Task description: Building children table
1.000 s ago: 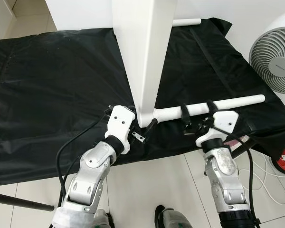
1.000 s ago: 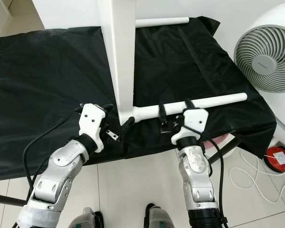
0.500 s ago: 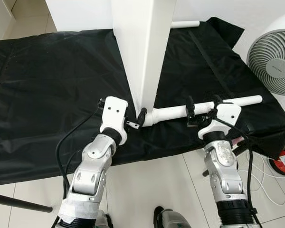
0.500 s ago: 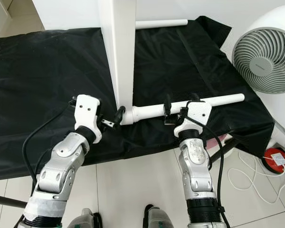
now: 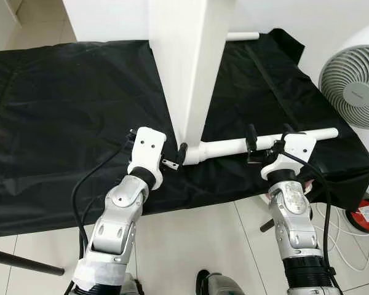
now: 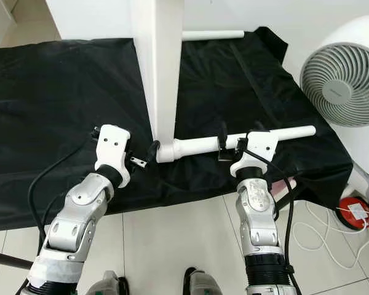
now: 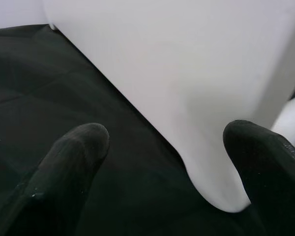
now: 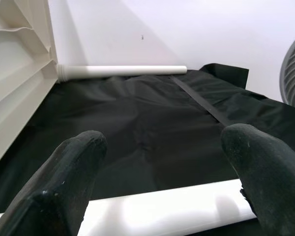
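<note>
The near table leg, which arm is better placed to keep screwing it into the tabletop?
Right. The right gripper has its open fingers over the near table leg, while the left gripper sits open at the tabletop corner.

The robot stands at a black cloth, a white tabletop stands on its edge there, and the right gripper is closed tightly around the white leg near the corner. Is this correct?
Not quite. The right gripper is open: in the right wrist view its fingers stand wide apart along the white leg. The black cloth and the white tabletop on its edge are as you say.
</note>
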You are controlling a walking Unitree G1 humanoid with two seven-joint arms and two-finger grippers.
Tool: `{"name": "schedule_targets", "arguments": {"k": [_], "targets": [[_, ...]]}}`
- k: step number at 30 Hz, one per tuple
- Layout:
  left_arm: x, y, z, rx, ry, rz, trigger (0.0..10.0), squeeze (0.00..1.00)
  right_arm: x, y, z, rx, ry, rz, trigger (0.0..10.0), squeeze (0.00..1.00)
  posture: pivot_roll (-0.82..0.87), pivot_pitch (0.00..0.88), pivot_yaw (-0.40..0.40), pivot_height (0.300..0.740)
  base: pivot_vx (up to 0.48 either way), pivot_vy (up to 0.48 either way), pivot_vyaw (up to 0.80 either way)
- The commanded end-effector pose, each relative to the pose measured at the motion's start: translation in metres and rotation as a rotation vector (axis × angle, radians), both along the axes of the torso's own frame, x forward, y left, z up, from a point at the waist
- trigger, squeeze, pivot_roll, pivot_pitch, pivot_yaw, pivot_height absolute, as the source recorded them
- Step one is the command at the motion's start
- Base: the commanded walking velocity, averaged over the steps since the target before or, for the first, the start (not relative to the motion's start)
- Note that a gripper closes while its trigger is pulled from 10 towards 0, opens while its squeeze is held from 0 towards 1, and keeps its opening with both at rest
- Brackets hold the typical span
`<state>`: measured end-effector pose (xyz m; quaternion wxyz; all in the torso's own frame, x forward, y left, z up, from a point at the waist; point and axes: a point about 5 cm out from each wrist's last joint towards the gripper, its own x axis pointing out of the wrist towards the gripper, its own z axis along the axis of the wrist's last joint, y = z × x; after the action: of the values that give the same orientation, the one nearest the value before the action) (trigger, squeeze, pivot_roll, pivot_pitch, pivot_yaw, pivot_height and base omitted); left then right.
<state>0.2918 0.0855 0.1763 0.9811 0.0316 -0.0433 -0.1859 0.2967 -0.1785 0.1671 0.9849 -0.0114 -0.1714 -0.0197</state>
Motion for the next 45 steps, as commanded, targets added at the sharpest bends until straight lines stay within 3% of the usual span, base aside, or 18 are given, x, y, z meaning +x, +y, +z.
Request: {"name": "schedule_targets", "arguments": {"k": [1, 9, 13, 15, 19, 26, 31, 39, 44, 45], "targets": [[0.006, 0.001, 0.000, 0.001, -0.001, 0.070, 10.0, 0.00, -0.001, -0.006, -0.004, -0.002, 0.002, -0.027, 10.0, 0.00, -0.09, 0.102, 0.005, 0.740, 0.000, 0.000, 0.00], [0.013, -0.001, 0.008, 0.004, -0.028, 0.024, 10.0, 0.00, -0.003, -0.009, -0.003, -0.002, -0.004, -0.035, 10.0, 0.00, -0.11, 0.098, 0.018, 0.740, 0.000, 0.000, 0.00], [-0.008, 0.001, -0.003, 0.070, -0.009, -0.131, 10.0, 0.00, -0.006, -0.014, -0.007, -0.020, 0.010, -0.037, 10.0, 0.00, -0.10, 0.104, 0.021, 0.740, 0.000, 0.000, 0.00], [-0.012, 0.000, -0.006, 0.077, -0.005, -0.146, 10.0, 0.00, -0.006, -0.014, -0.008, -0.024, 0.015, -0.030, 10.0, 0.00, -0.10, 0.104, 0.019, 0.740, 0.000, 0.000, 0.00], [-0.014, -0.002, -0.008, 0.081, -0.035, -0.065, 10.0, 0.00, -0.002, -0.006, -0.007, -0.051, 0.017, 0.021, 10.0, 0.00, -0.09, 0.097, 0.010, 0.740, 0.000, 0.000, 0.00], [-0.016, -0.001, -0.013, 0.078, -0.065, -0.019, 10.0, 0.00, -0.003, 0.002, -0.009, -0.089, 0.028, 0.054, 10.0, 0.00, -0.08, 0.093, 0.004, 0.740, 0.000, 0.000, 0.00], [-0.018, 0.015, -0.020, 0.079, -0.080, 0.017, 10.0, 0.00, -0.005, 0.013, -0.017, -0.124, 0.067, 0.106, 10.0, 0.00, -0.08, 0.084, -0.001, 0.740, 0.000, 0.000, 0.00], [-0.018, 0.037, -0.035, 0.060, -0.088, 0.072, 10.0, 0.00, -0.005, 0.016, -0.027, -0.159, 0.087, 0.145, 10.0, 0.00, -0.08, 0.050, 0.015, 0.740, 0.000, 0.000, 0.00], [-0.017, 0.051, -0.044, -0.003, -0.088, 0.140, 10.0, 0.00, -0.005, 0.016, -0.036, -0.144, 0.089, 0.149, 10.0, 0.00, -0.08, 0.019, 0.030, 0.740, 0.000, 0.000, 0.00], [-0.016, 0.060, -0.050, -0.035, -0.069, 0.188, 10.0, 0.00, -0.004, 0.016, -0.041, -0.141, 0.095, 0.145, 10.0, 0.00, -0.07, 0.004, 0.033, 0.740, 0.000, 0.000, 0.00]]}}
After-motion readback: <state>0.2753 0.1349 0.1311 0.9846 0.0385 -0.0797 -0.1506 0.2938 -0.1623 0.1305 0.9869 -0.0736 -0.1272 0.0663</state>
